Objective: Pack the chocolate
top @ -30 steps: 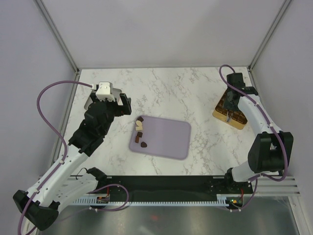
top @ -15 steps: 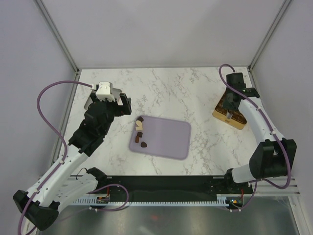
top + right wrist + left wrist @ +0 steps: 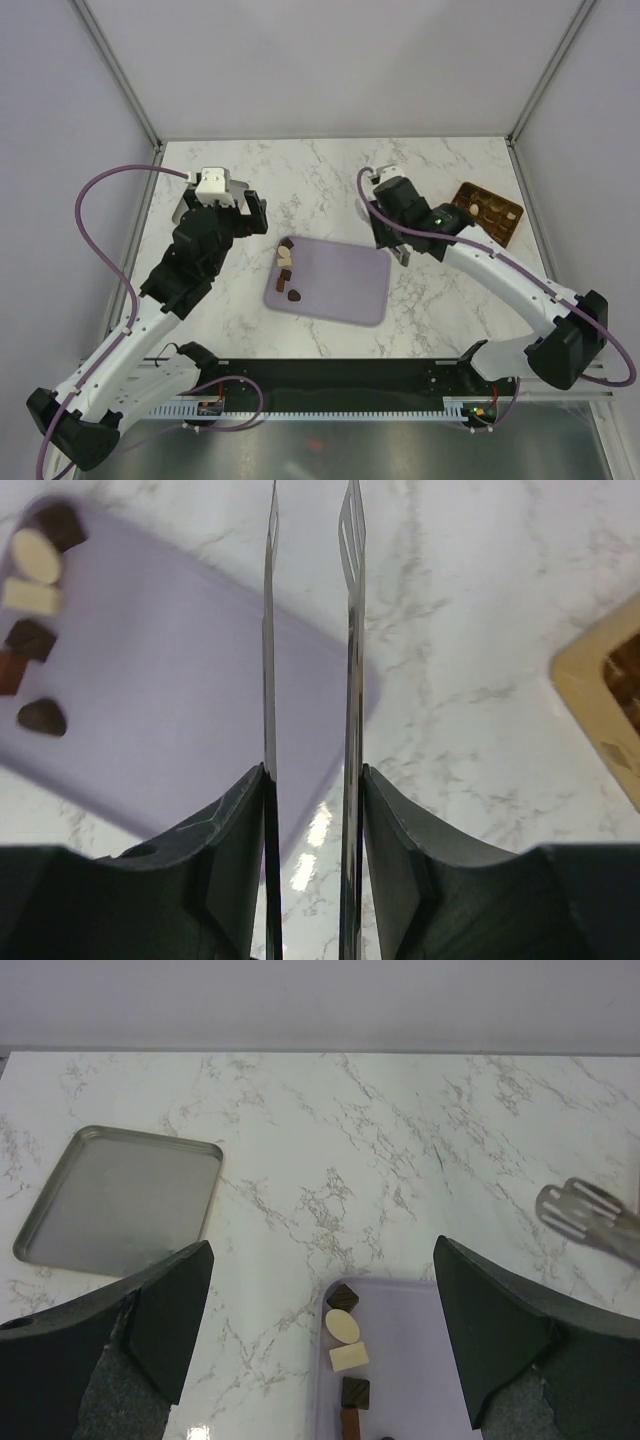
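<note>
Brown and cream chocolates (image 3: pixel 348 1356) clustered on smooth lilac tray (image 3: pixel 345 280), left gripper (image 3: pixel 322 1305) spread, right gripper (image 3: pixel 310 790) pinching thin metal tongs (image 3: pixel 352 630)

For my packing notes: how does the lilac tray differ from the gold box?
The lilac tray is larger, with one flat surface; the gold box is smaller, split into compartments. The tray lies centrally, the box near the right edge. Chocolate pieces lie loose at the tray's left end; the box's pieces sit in compartments. Both rest on the table.
</note>
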